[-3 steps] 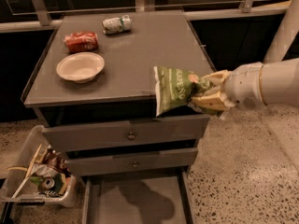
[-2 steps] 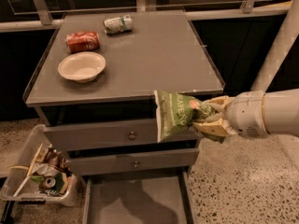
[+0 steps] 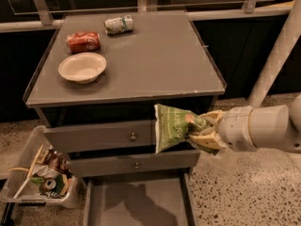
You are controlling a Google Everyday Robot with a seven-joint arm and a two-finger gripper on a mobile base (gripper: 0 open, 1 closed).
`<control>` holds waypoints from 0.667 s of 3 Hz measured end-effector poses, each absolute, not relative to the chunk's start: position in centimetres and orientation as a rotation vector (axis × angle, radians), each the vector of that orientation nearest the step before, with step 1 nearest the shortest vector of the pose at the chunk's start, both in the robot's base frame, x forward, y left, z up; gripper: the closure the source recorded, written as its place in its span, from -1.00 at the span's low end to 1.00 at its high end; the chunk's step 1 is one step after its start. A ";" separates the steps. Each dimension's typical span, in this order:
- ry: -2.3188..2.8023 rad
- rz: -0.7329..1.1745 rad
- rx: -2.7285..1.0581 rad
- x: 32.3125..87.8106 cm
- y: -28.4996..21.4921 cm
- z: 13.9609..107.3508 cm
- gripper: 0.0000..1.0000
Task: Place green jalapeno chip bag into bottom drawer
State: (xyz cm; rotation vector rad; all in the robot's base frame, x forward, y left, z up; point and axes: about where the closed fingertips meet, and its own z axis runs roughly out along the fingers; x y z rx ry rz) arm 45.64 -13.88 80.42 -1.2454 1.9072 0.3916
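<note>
My gripper (image 3: 203, 131) reaches in from the right, in front of the grey cabinet, and is shut on the green jalapeno chip bag (image 3: 173, 126). The bag is held sideways in the air before the upper drawer front, level with the gap between the two knobbed drawers. The bottom drawer (image 3: 136, 201) is pulled open at floor level, directly below and slightly left of the bag. Its flat grey bottom holds nothing but shadow.
On the cabinet top (image 3: 160, 55) lie a white bowl (image 3: 82, 67), a red soda can (image 3: 83, 41) and a crushed green-and-white can (image 3: 118, 24). A clear plastic bin of trash (image 3: 40, 178) stands on the floor at left. A metal post (image 3: 277, 55) rises at right.
My gripper has carried the chip bag downward, from level with the cabinet top's front edge to in front of the drawer fronts. The view has shifted slightly.
</note>
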 end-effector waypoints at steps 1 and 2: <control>1.942 0.392 -1.185 45.4 -14.4 75.6 1.00; 1.948 0.398 -1.137 45.4 -14.5 70.8 1.00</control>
